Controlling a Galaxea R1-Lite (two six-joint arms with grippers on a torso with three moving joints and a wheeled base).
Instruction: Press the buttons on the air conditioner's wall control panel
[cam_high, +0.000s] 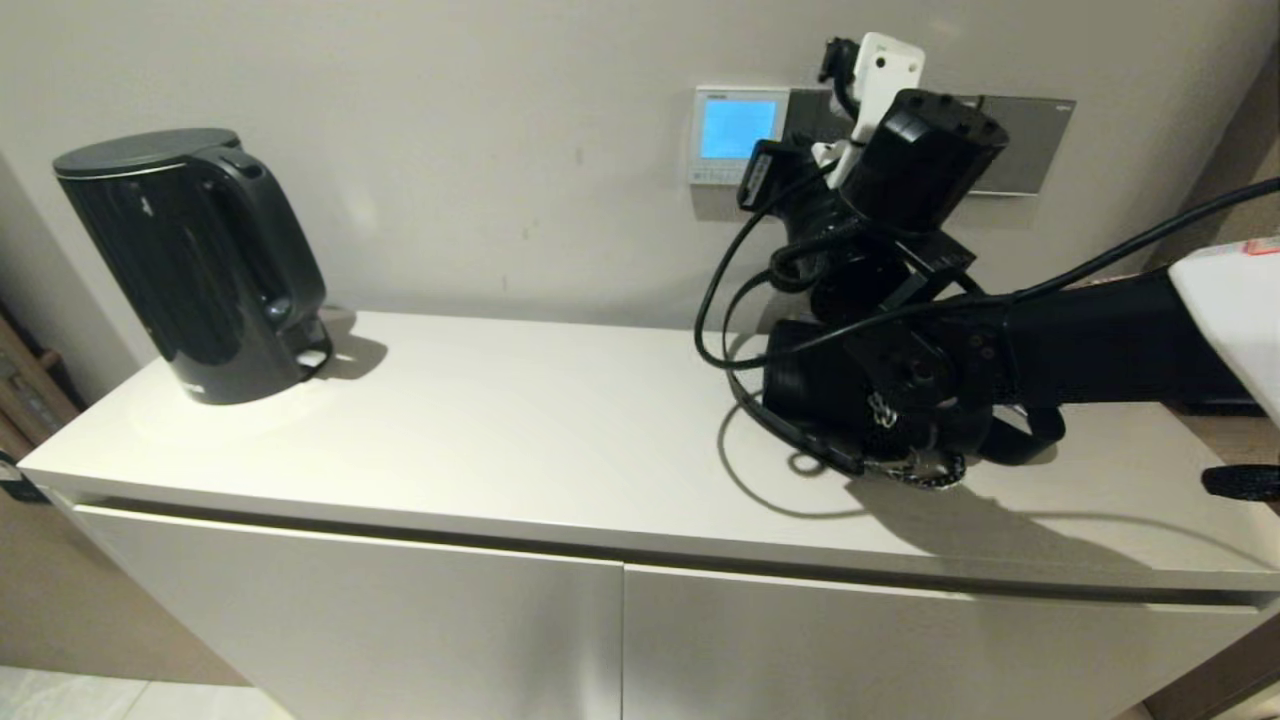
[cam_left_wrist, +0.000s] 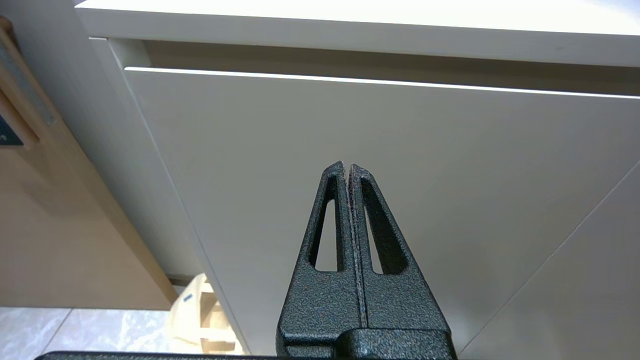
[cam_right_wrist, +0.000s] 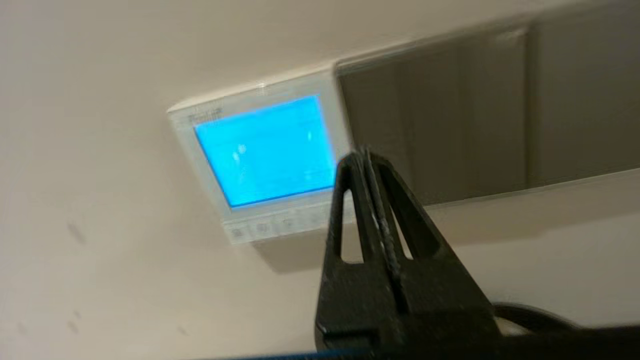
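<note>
I have the right arm raised over the white cabinet (cam_high: 560, 420) toward the wall, and the right gripper (cam_right_wrist: 364, 156) is clenched, its two black fingers pressed flat together with nothing between them. In the right wrist view its tip sits at the lower corner of the air conditioner's wall control panel (cam_right_wrist: 260, 150), on the side where the panel meets the dark grey switch plate (cam_right_wrist: 480, 115). I cannot tell whether the tip actually touches the panel or hangs just off it.

The panel (cam_high: 738, 135) is mounted on the beige wall above the cabinet top, and its square screen (cam_right_wrist: 265, 150) glows bright blue. The buttons (cam_right_wrist: 280, 225) run in a row along the panel's bottom edge below the screen; they are blurred, so I cannot count them or read their marks. The gripper tip covers the end of that row nearest the switch plate.

From the head view the wrist and its cables hide much of the panel's right side and part of the switch plate (cam_high: 1020, 140).

The left gripper (cam_left_wrist: 348, 167) is parked low in front of the cabinet, fingers closed tight on nothing, pointing at a white cabinet door (cam_left_wrist: 350, 130).

A black electric kettle (cam_high: 195, 265) stands on the cabinet top at the far left, well apart from the panel.
</note>
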